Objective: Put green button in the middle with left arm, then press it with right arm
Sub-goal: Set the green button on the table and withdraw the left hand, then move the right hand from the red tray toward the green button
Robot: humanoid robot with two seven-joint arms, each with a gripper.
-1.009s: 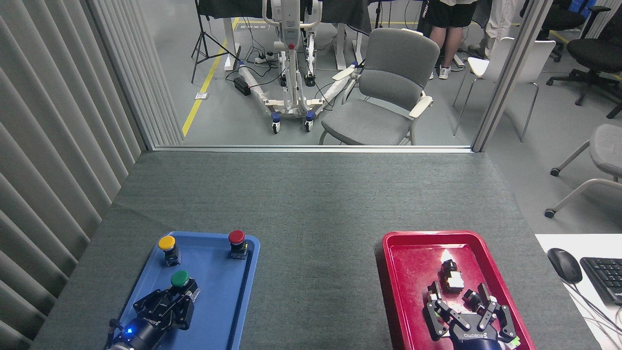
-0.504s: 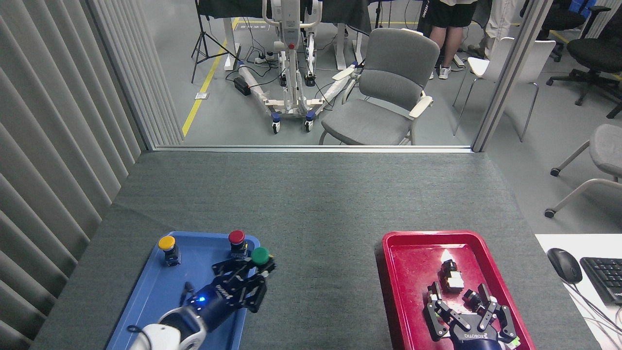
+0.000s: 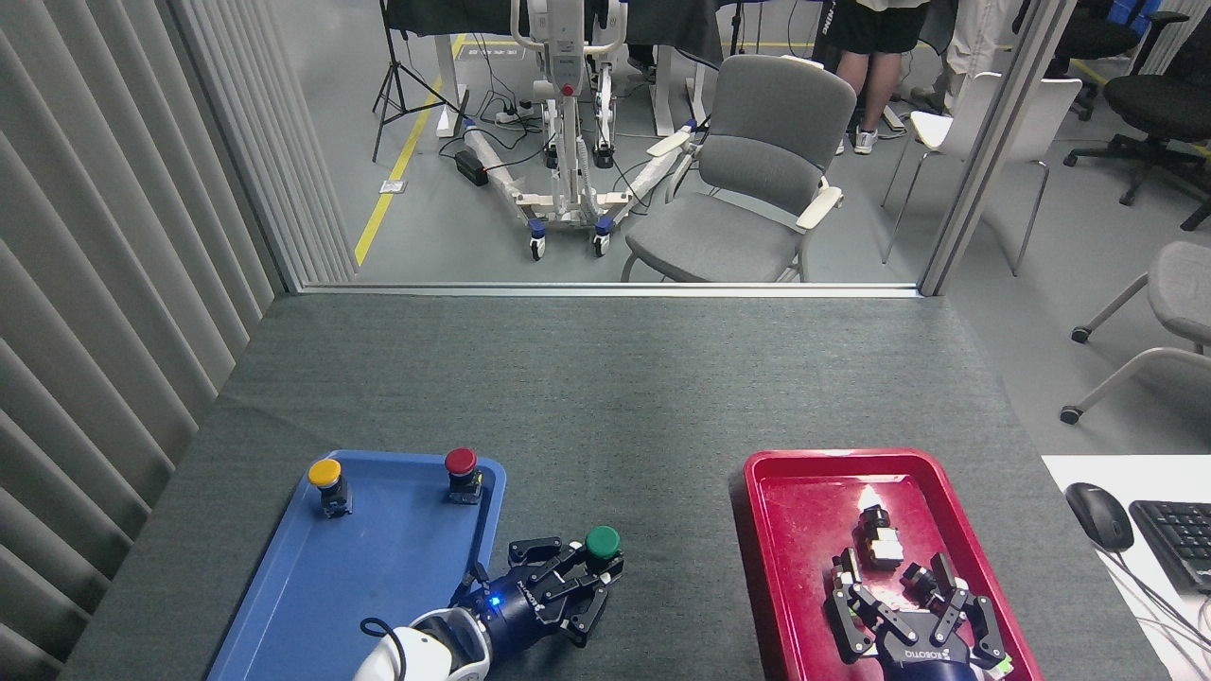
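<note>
- Green button (image 3: pixel 602 542) held by left gripper (image 3: pixel 579 588), just right of blue tray (image 3: pixel 284 605), over the mat (image 3: pixel 605 397).
- Likely light, rigid; boxy base the better hold, cap left free.
- Right gripper (image 3: pixel 908 619) spread wide, empty, over red tray (image 3: pixel 785 567).

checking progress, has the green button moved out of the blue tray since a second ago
Yes. The green button, held in the left pincer, has gone rightward past the blue tray rim and is now over the grey mat, short of the red tray.

Green button (image 3: pixel 602 541), blue tray (image 3: pixel 378 558), red tray (image 3: pixel 804 530), grey ribbed mat (image 3: pixel 605 397)
</note>
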